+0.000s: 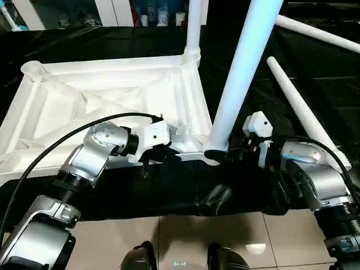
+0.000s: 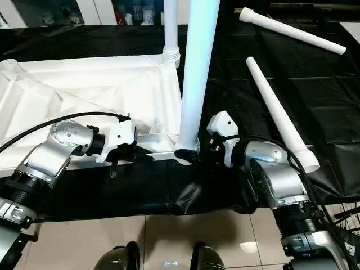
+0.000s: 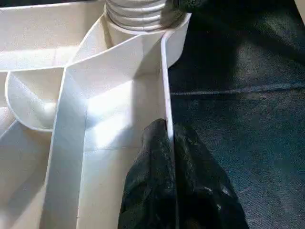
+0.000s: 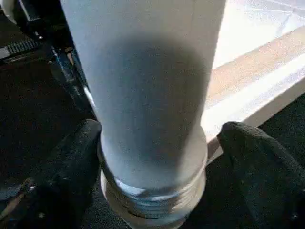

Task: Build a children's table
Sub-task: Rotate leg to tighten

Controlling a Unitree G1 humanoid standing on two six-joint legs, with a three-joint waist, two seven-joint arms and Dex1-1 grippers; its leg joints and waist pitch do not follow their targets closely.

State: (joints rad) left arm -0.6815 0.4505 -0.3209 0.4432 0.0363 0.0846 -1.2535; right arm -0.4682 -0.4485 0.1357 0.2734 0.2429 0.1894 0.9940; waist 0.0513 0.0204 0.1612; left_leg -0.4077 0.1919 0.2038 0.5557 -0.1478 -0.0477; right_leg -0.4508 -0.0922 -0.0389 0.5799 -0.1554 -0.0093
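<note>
The children's table top (image 1: 112,90) lies upside down on a black cloth, ribbed underside up. One white leg (image 1: 194,28) stands in its far right corner socket. A second leg (image 1: 242,73) stands upright in the near right socket (image 1: 216,151). My left gripper (image 3: 169,131) is shut on the thin rim wall (image 3: 166,86) of the top, just beside that near socket. My right gripper (image 4: 157,138) stands open around the base of the second leg (image 4: 147,95), one finger (image 4: 76,157) close against it and the other finger (image 4: 248,152) a little apart.
Two loose white legs (image 1: 304,112) (image 1: 320,31) lie on the black cloth (image 1: 332,73) to the right. The cloth's near edge hangs over a tiled floor (image 1: 185,236). Shelves (image 1: 112,11) stand at the back.
</note>
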